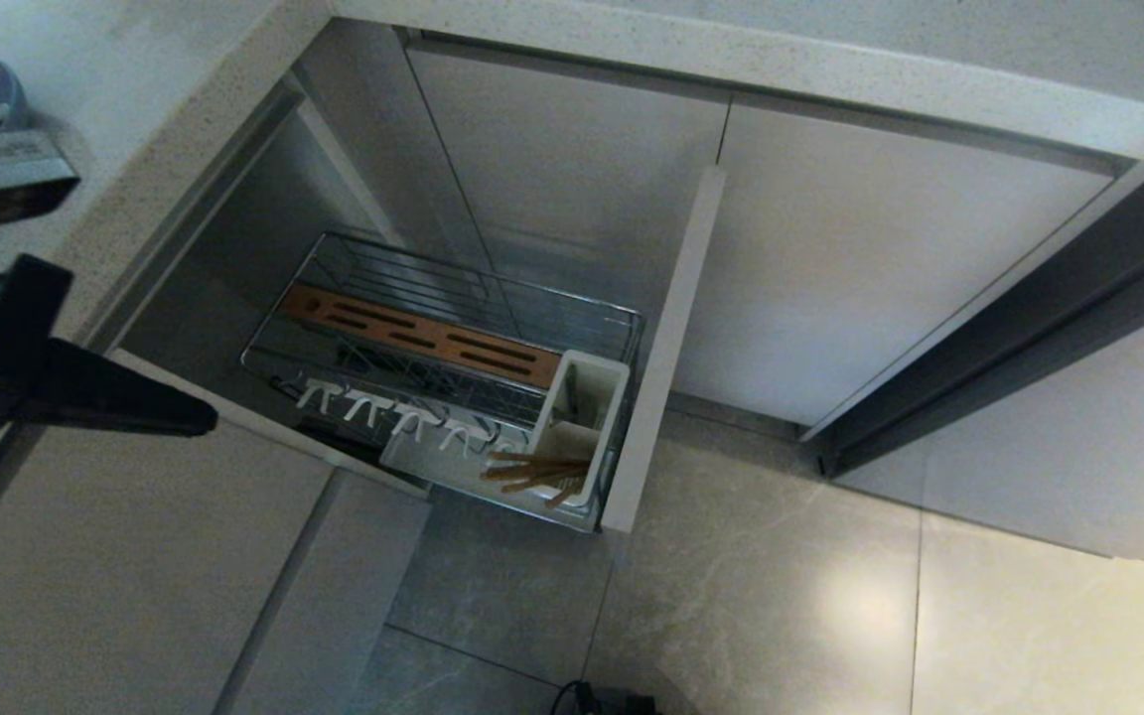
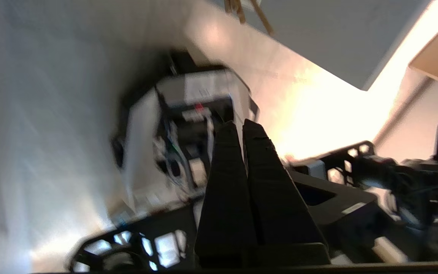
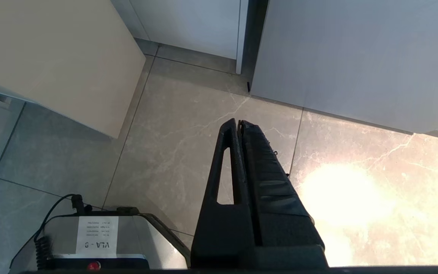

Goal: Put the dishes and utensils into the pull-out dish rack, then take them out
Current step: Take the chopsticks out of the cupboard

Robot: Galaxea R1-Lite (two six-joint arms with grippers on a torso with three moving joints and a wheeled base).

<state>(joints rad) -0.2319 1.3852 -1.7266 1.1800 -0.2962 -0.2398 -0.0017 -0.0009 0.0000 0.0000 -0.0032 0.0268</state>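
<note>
Item: chopsticks (image 1: 537, 475), thin, light, stiff wood, slippery, standing in caddy (image 1: 587, 417) well beyond my closed, empty left fingers (image 1: 197, 417); pinch near upper ends.

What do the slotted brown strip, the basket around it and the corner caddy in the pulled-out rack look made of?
Slotted brown strip: looks like wood, matte and warm-toned, though it could be a laminate. Wire basket: metal, seemingly chromed, given its thin rods with bright glints. White utensil caddy: probably plastic, with smooth, evenly white moulded walls. The light-brown chopsticks in it look like bare wood.
</note>
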